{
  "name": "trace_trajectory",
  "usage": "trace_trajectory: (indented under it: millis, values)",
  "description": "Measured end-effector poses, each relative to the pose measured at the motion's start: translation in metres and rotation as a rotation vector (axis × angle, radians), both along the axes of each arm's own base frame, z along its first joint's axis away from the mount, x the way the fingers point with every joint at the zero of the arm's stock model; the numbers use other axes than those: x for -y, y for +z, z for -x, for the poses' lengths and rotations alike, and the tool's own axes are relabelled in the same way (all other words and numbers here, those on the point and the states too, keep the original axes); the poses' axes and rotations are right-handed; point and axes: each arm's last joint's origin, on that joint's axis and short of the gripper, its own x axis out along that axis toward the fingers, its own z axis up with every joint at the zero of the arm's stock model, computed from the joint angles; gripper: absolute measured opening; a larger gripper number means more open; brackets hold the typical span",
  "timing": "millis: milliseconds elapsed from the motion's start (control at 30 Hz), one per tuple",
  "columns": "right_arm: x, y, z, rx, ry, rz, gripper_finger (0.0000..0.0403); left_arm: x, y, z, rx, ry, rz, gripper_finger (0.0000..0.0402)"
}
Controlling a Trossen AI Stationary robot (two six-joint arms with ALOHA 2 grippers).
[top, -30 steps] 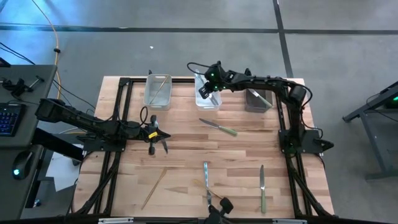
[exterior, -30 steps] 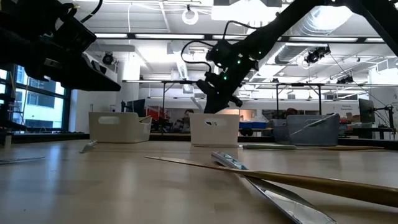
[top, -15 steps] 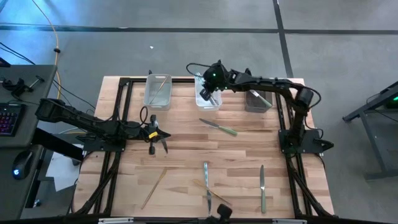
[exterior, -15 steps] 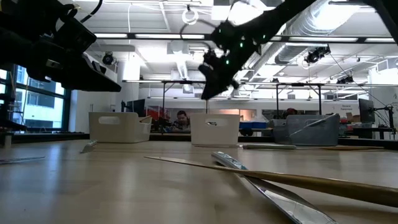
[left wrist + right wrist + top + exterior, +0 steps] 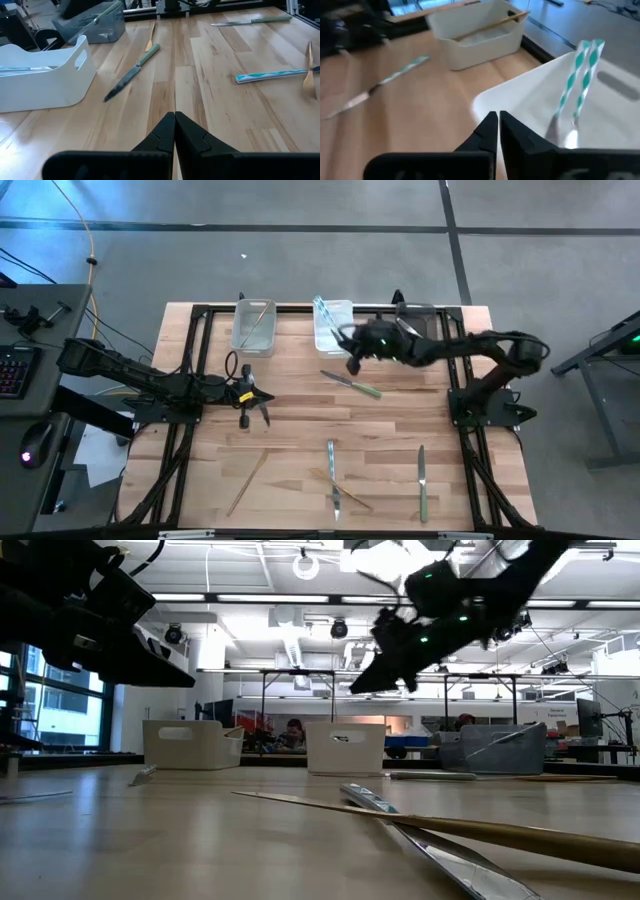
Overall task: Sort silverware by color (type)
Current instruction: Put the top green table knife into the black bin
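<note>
My right gripper [image 5: 350, 361] [image 5: 498, 125] is shut and empty. It hangs above the table just on the near side of the middle white bin [image 5: 334, 338]. Two teal-striped pieces [image 5: 581, 75] [image 5: 322, 310] lie inside that bin, their handles leaning up on its wall. My left gripper [image 5: 262, 398] [image 5: 175, 127] is shut and waits at the table's left. A green-handled knife [image 5: 351, 385] [image 5: 132, 76] lies mid-table. Near the near edge lie a teal piece [image 5: 331, 470], a gold piece [image 5: 247, 481] and a second knife [image 5: 422, 481].
The left white bin [image 5: 253, 330] [image 5: 480, 32] holds a gold piece. A grey bin [image 5: 413, 340] stands on the right, partly under my right arm. Another gold piece [image 5: 345, 495] crosses the teal one. Bare wood lies between the bins and the near pieces.
My right gripper has risen from the middle bin and drawn back toward the table's near-right, now clear of the bin's rim. The teal pieces that it covered now show inside the bin.
</note>
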Motion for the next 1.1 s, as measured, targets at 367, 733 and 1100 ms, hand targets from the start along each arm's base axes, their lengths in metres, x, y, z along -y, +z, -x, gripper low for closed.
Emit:
trace_trajectory:
  millis: [367, 733, 1100]
  values:
    - [-0.097, -0.001, 0.037, -0.165, 0.033, -0.06, 0.0, 0.006, -0.006, -0.001, -0.042, -0.064, 0.036, 0.0]
    - [-0.145, -0.011, 0.05, -0.254, 0.034, -0.132, 0.0001, 0.012, -0.01, -0.004, -0.048, -0.09, 0.029, 0.0]
    - [-0.149, -0.02, 0.052, -0.316, -0.004, -0.105, 0.0006, 0.021, -0.008, -0.021, -0.097, -0.123, -0.006, 0.0]
